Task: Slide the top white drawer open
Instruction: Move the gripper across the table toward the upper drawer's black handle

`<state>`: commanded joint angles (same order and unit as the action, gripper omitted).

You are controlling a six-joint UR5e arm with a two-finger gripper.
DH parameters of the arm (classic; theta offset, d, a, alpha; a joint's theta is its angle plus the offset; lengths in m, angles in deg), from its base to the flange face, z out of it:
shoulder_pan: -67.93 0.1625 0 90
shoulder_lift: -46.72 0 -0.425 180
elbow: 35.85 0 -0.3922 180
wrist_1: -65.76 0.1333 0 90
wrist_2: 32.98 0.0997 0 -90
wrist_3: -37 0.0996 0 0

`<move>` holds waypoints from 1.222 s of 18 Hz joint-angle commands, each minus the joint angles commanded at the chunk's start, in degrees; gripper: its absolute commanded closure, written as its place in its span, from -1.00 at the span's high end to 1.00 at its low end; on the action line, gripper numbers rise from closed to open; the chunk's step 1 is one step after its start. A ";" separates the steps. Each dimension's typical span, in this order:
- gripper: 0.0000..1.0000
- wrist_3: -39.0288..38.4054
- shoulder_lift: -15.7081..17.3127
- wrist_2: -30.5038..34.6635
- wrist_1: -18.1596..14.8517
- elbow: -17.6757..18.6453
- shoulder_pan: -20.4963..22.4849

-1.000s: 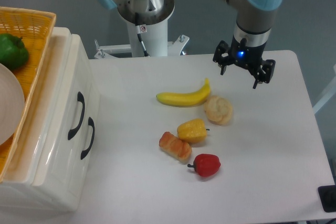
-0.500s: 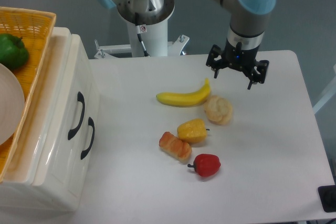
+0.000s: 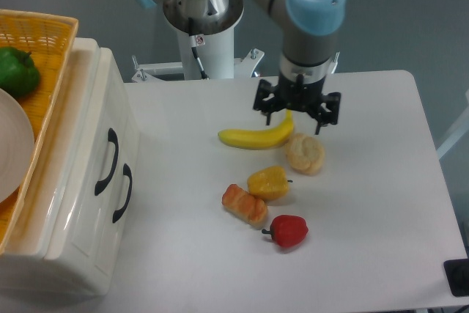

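Note:
The cream-white cabinet (image 3: 69,203) stands at the left of the table, both drawers pushed in. The top white drawer (image 3: 86,144) carries a black arched handle (image 3: 108,161); the lower drawer's matching handle (image 3: 123,193) sits just right of it in the picture. My gripper (image 3: 295,119) hangs open far to the right of the cabinet, above the banana's tip and the bun, with nothing between its fingers (image 3: 266,115). It is well apart from the drawer handle.
An orange woven basket (image 3: 51,42) with a green pepper (image 3: 16,70) and a white plate (image 3: 11,148) sits on the cabinet. On the table lie a banana (image 3: 253,137), a bun (image 3: 305,153), a yellow pepper (image 3: 268,182), a pastry (image 3: 245,205) and a red pepper (image 3: 288,231).
The arm has swung left and slightly forward, carrying the open gripper from the table's back right to above the banana's end. The drawers and food have not moved.

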<state>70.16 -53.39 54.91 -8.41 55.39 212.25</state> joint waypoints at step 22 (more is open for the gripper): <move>1.00 -23.04 -4.66 -7.65 -0.09 -3.52 -12.30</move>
<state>47.11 -58.05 47.26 -8.50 51.87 199.95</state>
